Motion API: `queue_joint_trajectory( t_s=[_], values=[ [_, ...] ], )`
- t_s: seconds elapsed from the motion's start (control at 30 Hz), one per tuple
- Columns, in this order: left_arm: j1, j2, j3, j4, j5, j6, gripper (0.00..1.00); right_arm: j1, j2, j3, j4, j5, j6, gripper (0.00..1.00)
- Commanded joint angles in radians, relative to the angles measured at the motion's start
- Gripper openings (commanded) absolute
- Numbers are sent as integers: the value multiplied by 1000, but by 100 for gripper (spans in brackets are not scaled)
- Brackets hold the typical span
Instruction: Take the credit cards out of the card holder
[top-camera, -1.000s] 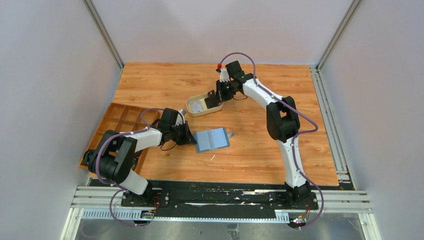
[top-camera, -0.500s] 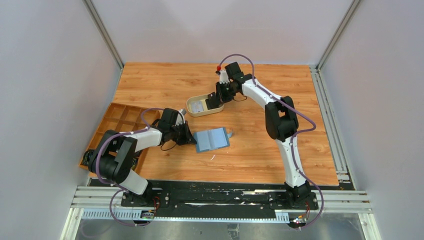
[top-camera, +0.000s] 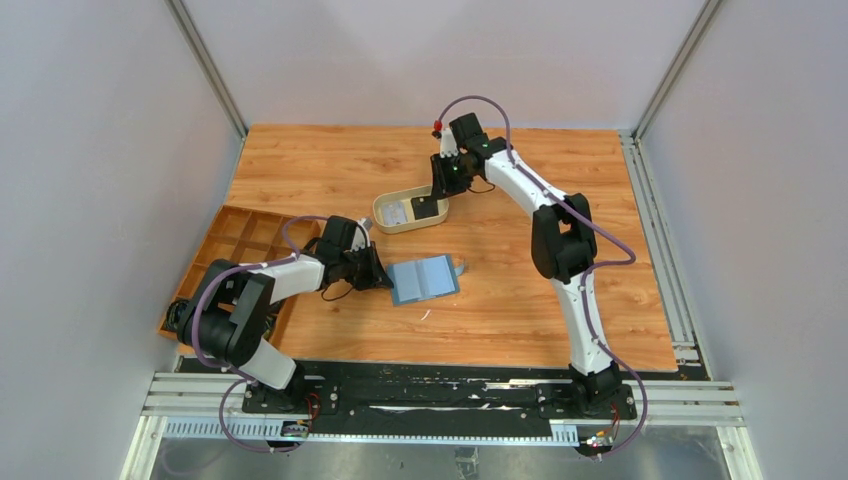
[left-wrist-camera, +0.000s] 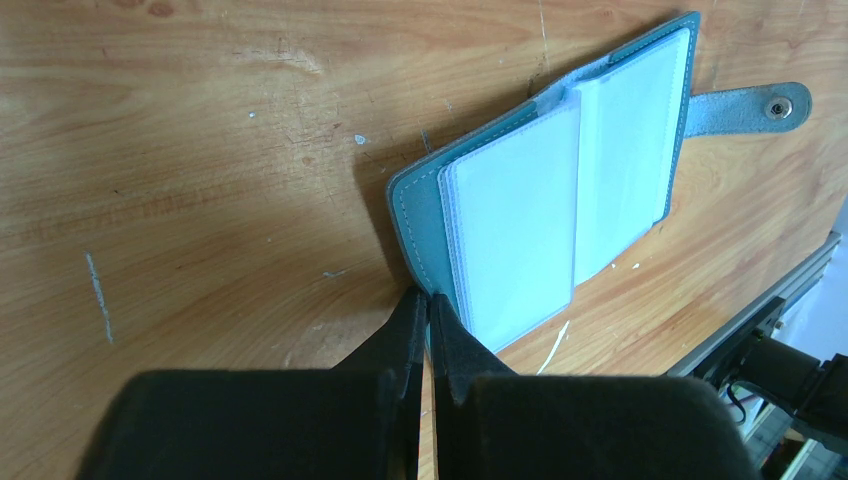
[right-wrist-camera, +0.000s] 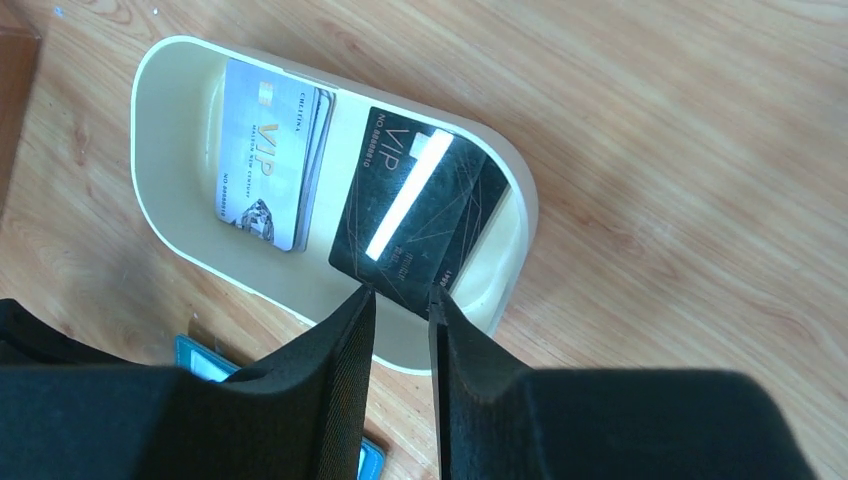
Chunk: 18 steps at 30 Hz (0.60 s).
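Left gripper (left-wrist-camera: 428, 300) clenched, tips on the near corner of the small teal folding card holder (left-wrist-camera: 415, 220) – open flat, long axis running ahead-right of the tips, snap tab (left-wrist-camera: 745, 105) at the far end. This arm is nearer. Farther off, right gripper (right-wrist-camera: 400, 305) released, empty, over the beige oval tray (right-wrist-camera: 175, 140); black credit card (right-wrist-camera: 420, 215) just ahead of its tips, pale silvery card (right-wrist-camera: 265, 150) beyond-left. Holder lies behind it — likely a reach back.

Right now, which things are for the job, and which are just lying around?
For the job: card holder, silver card, black card, and the tray the cards lie in.
Just lying around: wooden divided box.
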Motion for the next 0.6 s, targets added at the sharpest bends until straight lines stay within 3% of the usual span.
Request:
queue_joint_trajectory(
  t_s=[0.0,0.23,0.4,0.57],
  values=[
    [4,57,-39,-146,-138,63,0,-10,-39,52,-69,66,-35,30],
    [4,34,-21,-172,-145,61,0,14,-216,-34,-56,122,-53,31],
    [4,14,-12,-175,-132,42,0,82,-435,-312,47,177,-51,36],
    [4,-3,4,-175,-111,26,0,179,-634,-652,234,175,-29,68]
  ],
)
